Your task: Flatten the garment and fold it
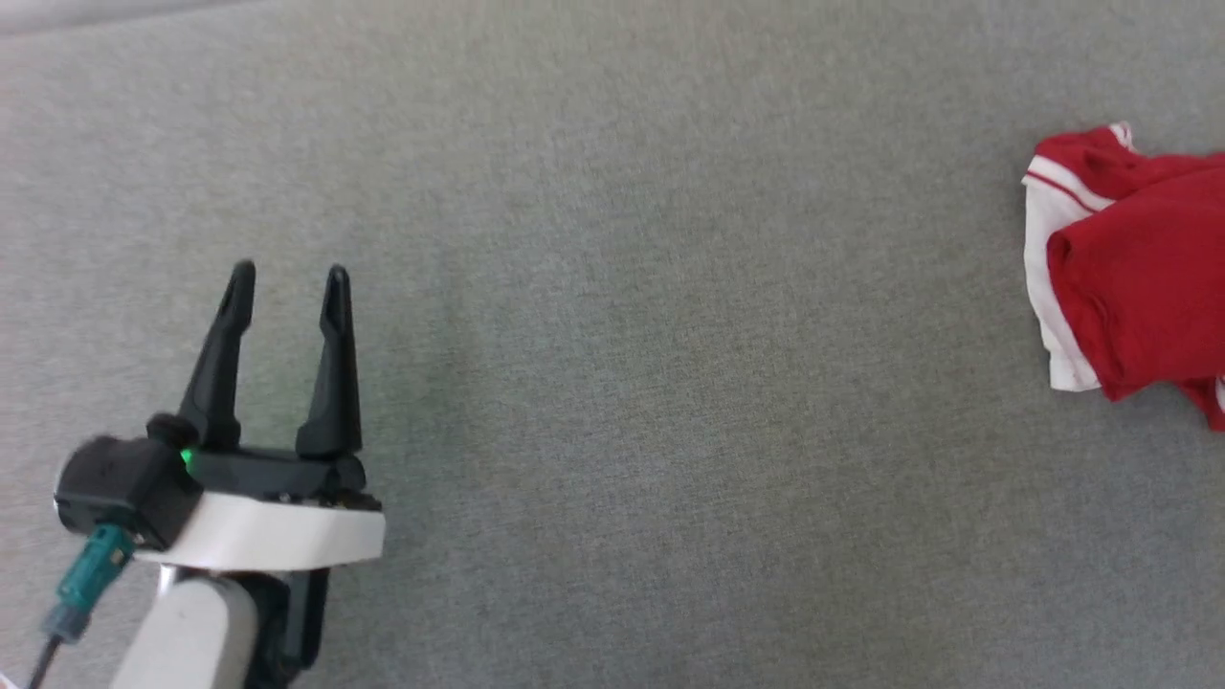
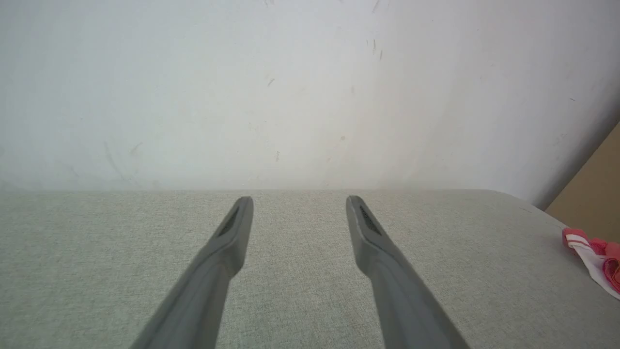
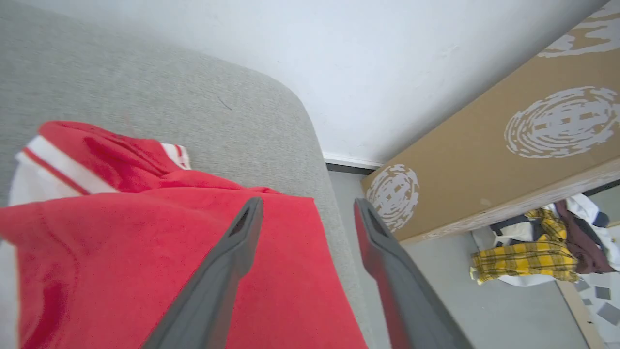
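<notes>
Grey fabric surface (image 1: 612,287), crumpled red garment (image 1: 1139,277) near its edge, cardboard panel (image 3: 484,160) beyond

Grey fabric surface (image 1: 612,383) against a white wall (image 2: 290,87) — printed cardboard panel (image 3: 484,160), yellow plaid cloth (image 3: 523,261) on the floor.

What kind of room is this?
Probably an indoor room for folding clothes: a grey fabric surface by a white wall, a red jersey on it, more clothes heaped on the floor.
</notes>
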`<state>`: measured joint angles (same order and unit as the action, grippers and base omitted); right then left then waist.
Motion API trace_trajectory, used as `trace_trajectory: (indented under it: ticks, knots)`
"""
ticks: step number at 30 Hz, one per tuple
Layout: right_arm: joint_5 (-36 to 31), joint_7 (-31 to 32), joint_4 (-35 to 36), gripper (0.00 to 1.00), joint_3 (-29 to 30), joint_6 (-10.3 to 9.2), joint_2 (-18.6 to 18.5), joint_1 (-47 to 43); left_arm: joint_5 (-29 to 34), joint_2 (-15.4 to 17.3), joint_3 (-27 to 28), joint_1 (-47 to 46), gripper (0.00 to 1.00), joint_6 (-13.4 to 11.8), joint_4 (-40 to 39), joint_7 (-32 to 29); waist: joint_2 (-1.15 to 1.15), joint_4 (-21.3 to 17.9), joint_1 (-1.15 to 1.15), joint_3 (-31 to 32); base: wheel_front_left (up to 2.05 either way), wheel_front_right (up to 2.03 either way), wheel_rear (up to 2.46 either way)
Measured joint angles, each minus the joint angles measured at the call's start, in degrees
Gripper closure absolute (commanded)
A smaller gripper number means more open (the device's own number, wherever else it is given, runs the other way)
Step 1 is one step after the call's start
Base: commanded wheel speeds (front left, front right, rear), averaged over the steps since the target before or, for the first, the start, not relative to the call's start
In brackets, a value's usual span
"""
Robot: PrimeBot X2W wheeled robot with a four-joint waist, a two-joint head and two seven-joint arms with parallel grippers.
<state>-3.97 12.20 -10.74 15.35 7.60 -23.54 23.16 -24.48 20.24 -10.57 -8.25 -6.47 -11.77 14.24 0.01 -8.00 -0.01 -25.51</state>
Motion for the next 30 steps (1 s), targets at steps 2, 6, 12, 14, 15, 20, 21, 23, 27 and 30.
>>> trace_trajectory:
  ticks: [2,6,12,14,15,20,21,23,27,30]
  knots:
    - [0.7,-2.6,2.4,0.00,0.1,0.00,3.0,-3.1,0.0,-0.8,0.2,1.0,0.00,-0.3,0.3,0.3,0.00,0.3,0.00,1.4,0.00,0.00,0.00]
    - [2.3,-8.4,7.0,0.00,-0.1,0.01,10.1,-9.9,1.0,-1.6,-0.1,3.3,0.00,-0.2,1.5,0.5,0.00,1.1,0.00,4.5,0.00,0.00,0.00]
    - [2.6,-17.0,10.4,0.00,-1.5,0.00,17.6,-15.7,3.2,-2.9,0.1,6.4,0.00,-0.7,3.0,0.5,0.00,2.3,-0.01,9.5,0.00,0.00,0.00]
    - [2.7,-18.4,11.1,0.00,-2.5,0.00,18.5,-16.9,3.9,-3.3,0.0,7.4,0.00,-0.7,3.3,0.5,0.00,2.7,-0.01,11.2,0.00,0.00,0.00]
    - [2.9,-19.0,11.5,0.00,-3.1,0.00,18.8,-17.4,4.1,-3.6,0.2,7.9,0.00,-0.7,3.3,0.5,0.00,2.9,-0.01,12.1,0.00,0.00,0.00]
    - [3.1,-20.4,13.2,0.00,-5.9,0.00,19.4,-18.8,5.2,-4.5,0.5,10.0,0.00,-1.0,3.4,0.5,0.00,3.8,-0.01,16.1,0.00,0.00,0.00]
    - [3.1,-20.4,13.7,0.00,-6.5,0.00,19.6,-19.1,5.4,-4.9,0.6,10.3,0.00,-1.2,3.3,0.5,0.00,4.1,-0.01,16.9,0.00,0.00,0.00]
    - [3.1,-20.5,14.9,0.00,-7.1,0.00,19.9,-19.7,5.8,-5.6,1.1,11.0,0.00,-1.4,3.2,0.5,0.00,4.5,-0.01,18.3,0.00,0.00,0.00]
    - [3.2,-20.5,15.5,0.00,-7.7,0.00,20.3,-21.2,6.5,-6.7,2.1,12.4,0.00,-1.7,2.9,0.5,0.00,5.4,-0.01,20.6,0.00,0.00,0.00]
    - [3.6,-20.8,14.5,0.00,-7.3,0.00,20.3,-22.3,7.3,-7.1,2.7,13.3,0.00,-1.7,3.1,0.5,0.00,6.3,0.00,21.7,0.00,0.00,0.00]
